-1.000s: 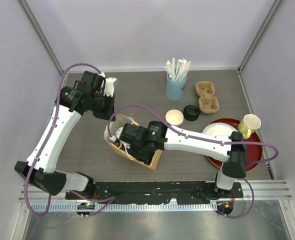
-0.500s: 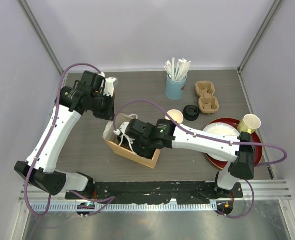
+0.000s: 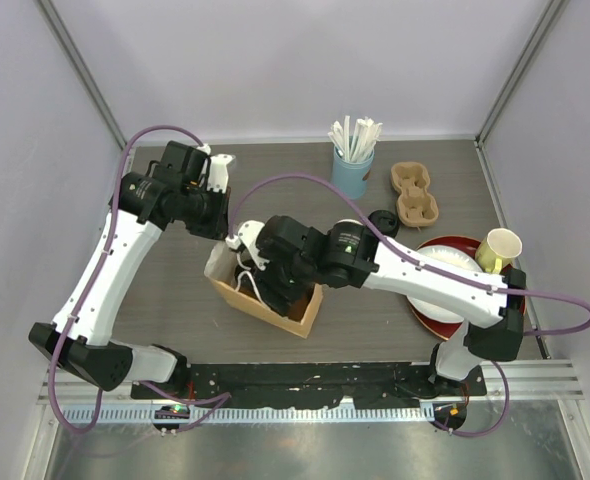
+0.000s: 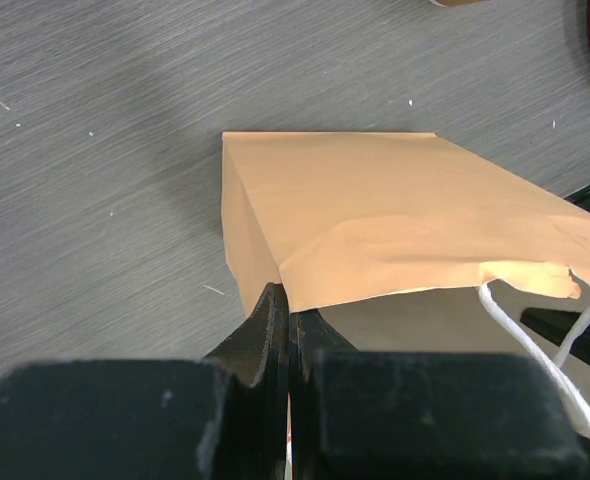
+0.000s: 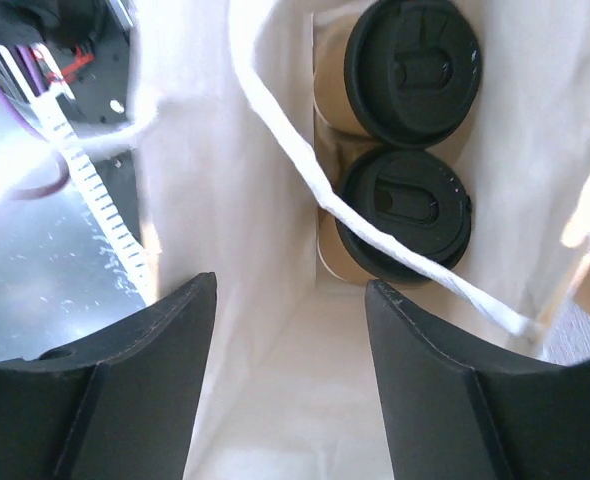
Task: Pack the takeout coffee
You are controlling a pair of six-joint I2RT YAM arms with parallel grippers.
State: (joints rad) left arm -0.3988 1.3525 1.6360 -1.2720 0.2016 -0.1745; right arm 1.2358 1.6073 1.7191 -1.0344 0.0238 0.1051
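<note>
Takeout coffee cups (image 5: 407, 215) are sitting side by side on the floor of the kraft paper bag (image 4: 375, 215), two of them, each wearing a black lid (image 5: 412, 65). Only the right wrist camera is showing them. From overhead, the right arm's wrist is covering the bag's mouth and hiding both the cups and the right hand. Their brown walls are showing only as slivers beneath the lids, the farther lid is running up against the frame's top edge, and a white cord handle (image 5: 305, 175) is crossing the nearer lid. The left wrist camera is catching only the bag's outer wall and rim.

The left arm is reaching in from 8 o'clock to the bag's 11 o'clock corner, and the left hand (image 4: 287, 312) is clenching the paper rim between pressed-together fingers. The right arm is stretching across the counter (image 3: 175, 290) from 4 o'clock and bending down over the bag. The right hand (image 5: 290, 290) is pointing down at a slant at the opening, released and carrying nothing, its fingers (image 5: 140, 380) spread wide. Whether the fingertips are below the rim is hard to tell. The cups are lying at 1 o'clock from that hand, deeper in the bag and apart from both fingers.
</note>
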